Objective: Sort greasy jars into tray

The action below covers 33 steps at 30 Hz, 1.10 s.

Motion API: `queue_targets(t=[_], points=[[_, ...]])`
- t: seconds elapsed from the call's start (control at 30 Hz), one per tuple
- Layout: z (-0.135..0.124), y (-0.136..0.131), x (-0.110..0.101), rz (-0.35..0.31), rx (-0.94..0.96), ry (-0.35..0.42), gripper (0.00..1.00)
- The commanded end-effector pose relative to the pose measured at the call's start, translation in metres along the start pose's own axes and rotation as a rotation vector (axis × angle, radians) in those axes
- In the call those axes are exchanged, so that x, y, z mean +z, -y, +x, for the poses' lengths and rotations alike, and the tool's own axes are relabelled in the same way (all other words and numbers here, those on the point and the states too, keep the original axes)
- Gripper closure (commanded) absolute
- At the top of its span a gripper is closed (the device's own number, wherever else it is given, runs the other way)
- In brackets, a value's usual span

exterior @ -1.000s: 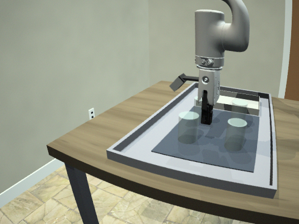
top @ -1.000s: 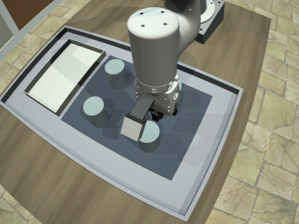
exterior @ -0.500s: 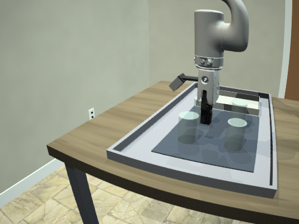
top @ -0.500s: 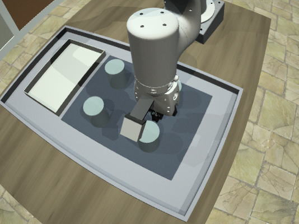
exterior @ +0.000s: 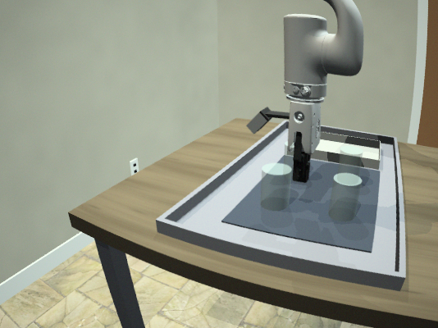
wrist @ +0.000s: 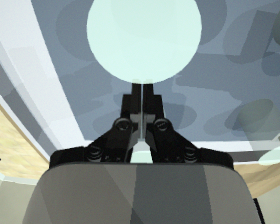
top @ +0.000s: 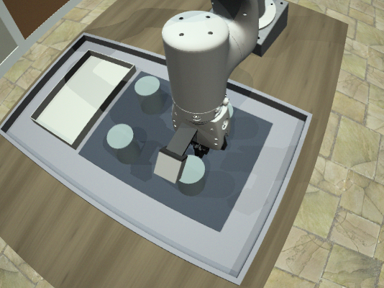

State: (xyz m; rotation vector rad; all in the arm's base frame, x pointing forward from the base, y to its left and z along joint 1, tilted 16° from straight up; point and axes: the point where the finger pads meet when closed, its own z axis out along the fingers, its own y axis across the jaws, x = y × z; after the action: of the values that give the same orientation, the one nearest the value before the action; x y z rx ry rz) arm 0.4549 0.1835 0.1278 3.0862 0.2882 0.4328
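Four pale glass jars stand mouth down on the dark drying mat (top: 237,167). One jar (top: 147,86) is near the tray, one (top: 120,135) is at the mat's left, one (top: 191,169) is at the front, and one (top: 230,111) is mostly hidden behind my arm. My gripper (top: 201,152) is shut and empty, low over the mat, with its fingertips right beside the front jar. In the wrist view the shut fingers (wrist: 144,93) point at this jar (wrist: 144,28); I cannot tell whether they touch it. The exterior view shows the gripper (exterior: 301,175) just to the right of that jar (exterior: 276,186).
The white-floored tray (top: 84,99) with dark rims stands left of the mat and holds no jar. A raised grey rim (top: 252,232) runs round the steel top. The robot base (top: 273,16) is at the back. The wrist camera block (top: 169,165) overhangs the front jar.
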Motion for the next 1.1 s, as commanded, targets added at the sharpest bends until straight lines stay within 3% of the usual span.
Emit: queue_targets(t=[0.0, 1.07], points=[[0.0011, 0.0002, -0.0004, 0.0, 0.0, -0.001, 1.0], [0.0051, 0.0002, -0.0004, 0.0, 0.0, -0.001, 1.0]])
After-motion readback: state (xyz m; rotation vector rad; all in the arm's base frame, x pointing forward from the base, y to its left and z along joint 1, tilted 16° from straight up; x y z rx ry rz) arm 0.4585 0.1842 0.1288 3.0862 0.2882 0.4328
